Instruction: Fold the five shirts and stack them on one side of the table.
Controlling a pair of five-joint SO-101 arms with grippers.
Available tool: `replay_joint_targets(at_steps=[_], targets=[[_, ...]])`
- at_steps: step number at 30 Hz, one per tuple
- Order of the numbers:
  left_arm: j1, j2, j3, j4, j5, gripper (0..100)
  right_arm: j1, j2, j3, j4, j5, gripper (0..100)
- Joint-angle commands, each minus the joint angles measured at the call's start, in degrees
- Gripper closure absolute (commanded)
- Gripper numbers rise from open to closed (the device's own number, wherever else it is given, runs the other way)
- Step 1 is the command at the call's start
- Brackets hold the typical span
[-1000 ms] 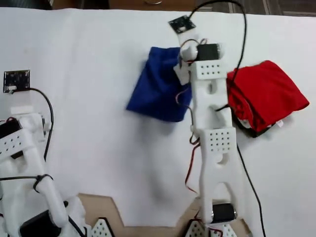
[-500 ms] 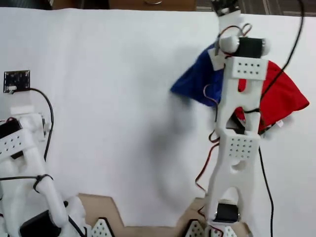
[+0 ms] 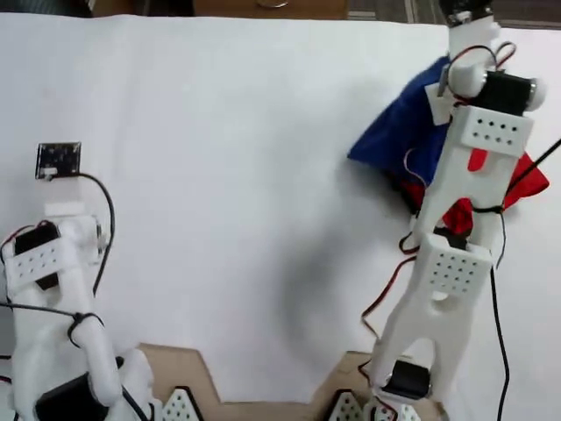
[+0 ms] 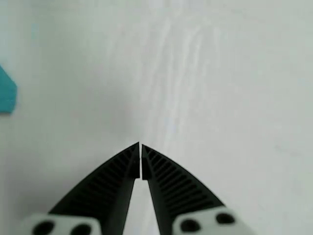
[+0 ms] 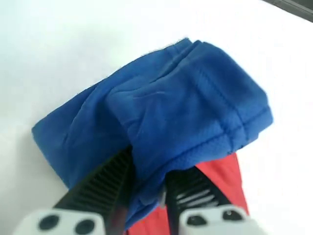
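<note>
A folded blue shirt (image 3: 396, 132) hangs over the red shirt (image 3: 529, 175) at the table's far right side. My right gripper (image 5: 144, 193) is shut on the blue shirt (image 5: 161, 117), with the cloth bunched between its black fingers (image 5: 100, 183) and a strip of red shirt (image 5: 222, 178) beneath. In the high view the right arm (image 3: 460, 175) covers most of the red shirt. My left gripper (image 4: 140, 161) is shut and holds nothing, low over bare white table at the near left, where the left arm (image 3: 48, 289) stands.
The white table cover (image 3: 228, 158) stretches bare across the middle and left. A small teal patch (image 4: 7, 93) lies beside the left gripper. Cardboard bases (image 3: 175, 386) sit at the front edge, and cables (image 3: 504, 289) trail along the right arm.
The right arm has carried the blue shirt rightward from the table's middle onto the red shirt. The left arm has shifted slightly toward the front.
</note>
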Motion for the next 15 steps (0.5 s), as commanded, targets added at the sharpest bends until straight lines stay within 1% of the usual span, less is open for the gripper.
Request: replay_joint_targets(at_steps=[1, 10, 15], targets=[[0.9, -2.3, 0.0, -0.8, 0.1, 98, 1.6, -6.5, -2.9, -2.6, 0.4, 97.9], [0.9, -2.3, 0.2, -0.7, 0.1, 98, 6.9, -6.3, -2.3, -5.4, 0.5, 97.9], [1.6, -2.3, 0.2, -0.6, 0.1, 98, 9.0, -6.3, 0.5, -5.7, 2.6, 97.9]])
